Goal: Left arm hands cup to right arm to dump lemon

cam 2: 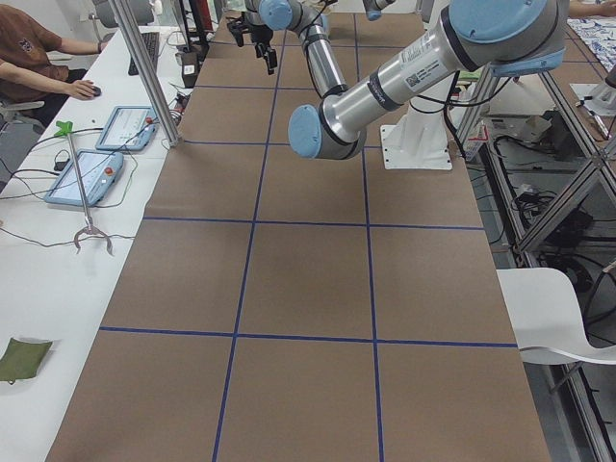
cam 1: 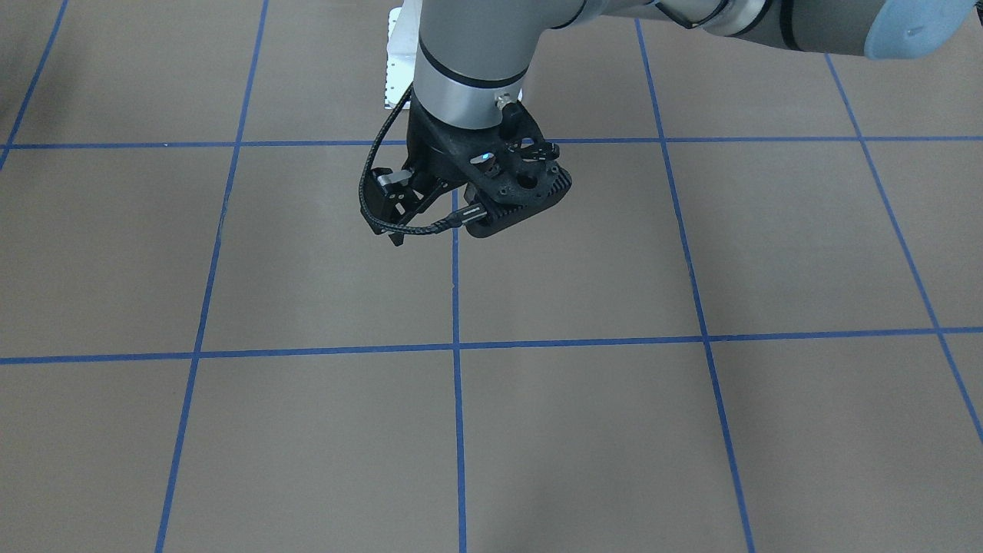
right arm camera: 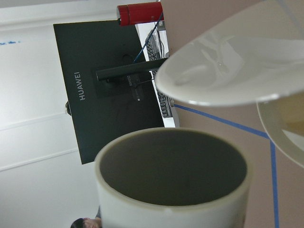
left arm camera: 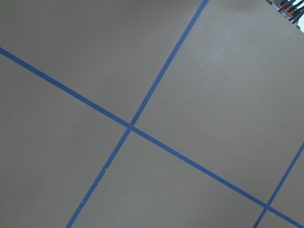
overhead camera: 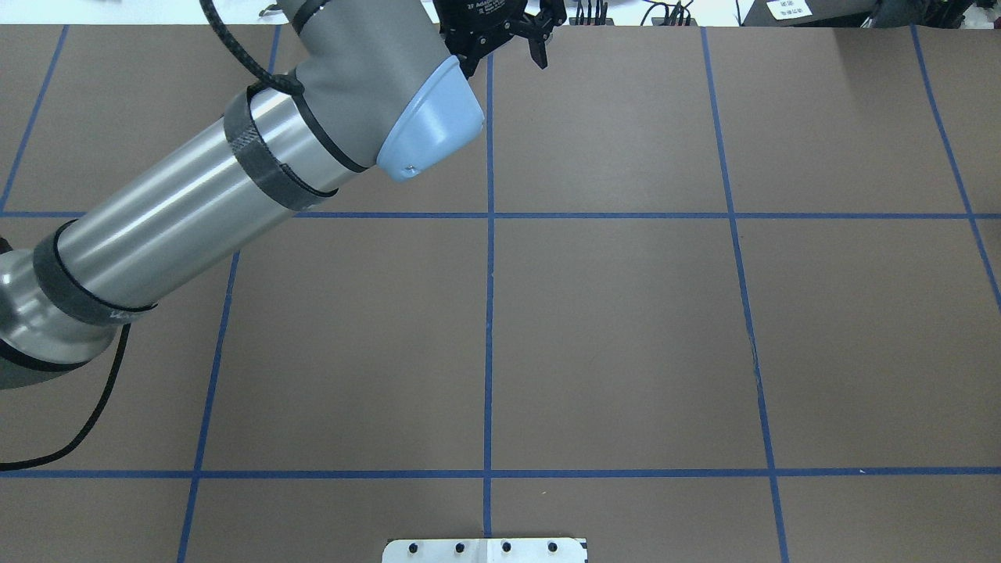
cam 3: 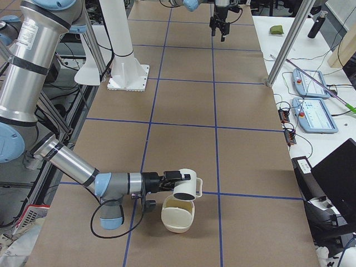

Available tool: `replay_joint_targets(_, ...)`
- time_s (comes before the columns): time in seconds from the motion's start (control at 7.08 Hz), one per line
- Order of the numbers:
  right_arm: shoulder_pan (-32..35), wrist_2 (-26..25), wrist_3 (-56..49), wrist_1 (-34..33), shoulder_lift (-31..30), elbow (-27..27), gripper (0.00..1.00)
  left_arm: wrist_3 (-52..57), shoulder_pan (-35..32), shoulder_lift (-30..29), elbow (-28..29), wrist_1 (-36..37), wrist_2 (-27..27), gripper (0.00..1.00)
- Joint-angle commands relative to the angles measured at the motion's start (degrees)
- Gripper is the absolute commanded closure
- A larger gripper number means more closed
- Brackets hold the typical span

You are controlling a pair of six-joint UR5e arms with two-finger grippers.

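Observation:
My right gripper is low over the near end of the table, holding the off-white cup, which is tilted with its mouth down over a cream bowl. It is shut on the cup. In the right wrist view the cup fills the foreground and its greyish inside looks empty. The lemon shows in no view. My left gripper is open and empty above the table's far edge, with its fingers spread. It also shows in the front-facing view and far off in the right side view.
The white arm base plate sits at the table's robot side. A glossy white bowl and a black monitor show beyond the cup. An operators' bench with tablets and a seated person lines the far side.

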Motion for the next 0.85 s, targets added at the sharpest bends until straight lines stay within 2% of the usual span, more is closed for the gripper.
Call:
replay_joint_targets(0.0, 0.9, -0.08, 13.76, 0.31, 0.47, -0.21, 1.0, -0.01, 0.03, -0.71, -0.01, 0.12, 0.21, 0.0)
replay_joint_targets(0.42, 5.29, 0.18, 30.47, 1.36, 2.05, -2.31, 1.0, 0.69, 0.03, -1.07, 0.26, 0.03, 2.15, 0.0)
replay_joint_targets(0.71, 5.48, 0.1, 35.95, 6.53, 1.35, -5.11, 1.0, 0.69, 0.03, -1.24, 0.35, 0.03, 2.15, 0.0)
